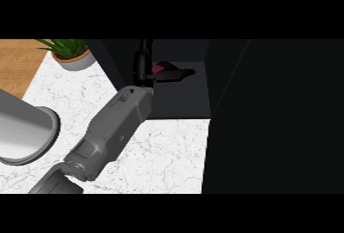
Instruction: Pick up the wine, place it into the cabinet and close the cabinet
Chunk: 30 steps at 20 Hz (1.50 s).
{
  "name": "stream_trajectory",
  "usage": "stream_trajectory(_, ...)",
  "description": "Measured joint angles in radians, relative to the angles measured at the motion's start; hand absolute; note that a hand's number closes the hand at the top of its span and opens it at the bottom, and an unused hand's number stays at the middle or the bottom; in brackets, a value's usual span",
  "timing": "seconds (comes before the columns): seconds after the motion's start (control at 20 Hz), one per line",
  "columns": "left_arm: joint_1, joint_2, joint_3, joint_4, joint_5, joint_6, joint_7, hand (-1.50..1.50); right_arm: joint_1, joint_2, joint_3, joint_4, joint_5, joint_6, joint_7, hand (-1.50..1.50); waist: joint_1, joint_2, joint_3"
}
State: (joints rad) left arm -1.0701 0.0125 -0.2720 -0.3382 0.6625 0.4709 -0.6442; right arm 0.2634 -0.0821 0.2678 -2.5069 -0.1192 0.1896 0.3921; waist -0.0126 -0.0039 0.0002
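Wine (161, 69) mostly hidden in dark cabinet (181, 98)

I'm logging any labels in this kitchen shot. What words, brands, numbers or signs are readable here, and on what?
None: no text can be read.
wine bottle, inside the dark cabinet by the hand: no label text can be made out.
potted plant, grey round vessel, marble counter: no writing.

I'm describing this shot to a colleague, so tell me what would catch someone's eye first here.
A grey forearm runs diagonally up the white marble counter into the dark cabinet, where a black hand is beside the dark red wine. The cabinet's black mass fills the right side. A potted plant sits top left, and a grey metal pot at the left edge.
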Motion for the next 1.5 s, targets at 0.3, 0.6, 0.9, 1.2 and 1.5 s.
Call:
stream_trajectory(0.3, 0.091, 0.014, -0.021, -0.156, -0.016, -0.009, 0.019, -1.5, 0.018, -0.003, 0.002, -0.006, 0.0, -0.008, 0.002, -1.5, 0.015, -0.008, 0.0)
stream_trajectory(0.6, 0.219, 0.035, -0.078, -0.389, -0.039, 0.019, 0.099, -1.5, 0.027, -0.003, 0.008, -0.005, 0.006, -0.017, -0.008, -1.5, 0.027, -0.012, 0.0)
stream_trajectory(0.9, 0.397, 0.052, -0.158, -0.661, -0.062, 0.053, 0.172, -1.5, 0.002, 0.0, 0.013, -0.004, 0.012, -0.032, 0.0, -1.5, 0.032, -0.012, 0.0)
stream_trajectory(1.2, 0.62, 0.084, -0.249, -0.938, -0.102, 0.103, 0.202, -1.5, -0.019, -0.004, 0.03, -0.003, 0.02, -0.046, 0.014, -1.5, 0.027, -0.008, 0.0)
stream_trajectory(1.5, 0.789, 0.118, -0.323, -1.157, -0.154, 0.152, 0.218, -1.5, -0.023, -0.019, 0.039, -0.007, 0.021, -0.045, 0.024, -1.5, 0.018, -0.005, 0.0)
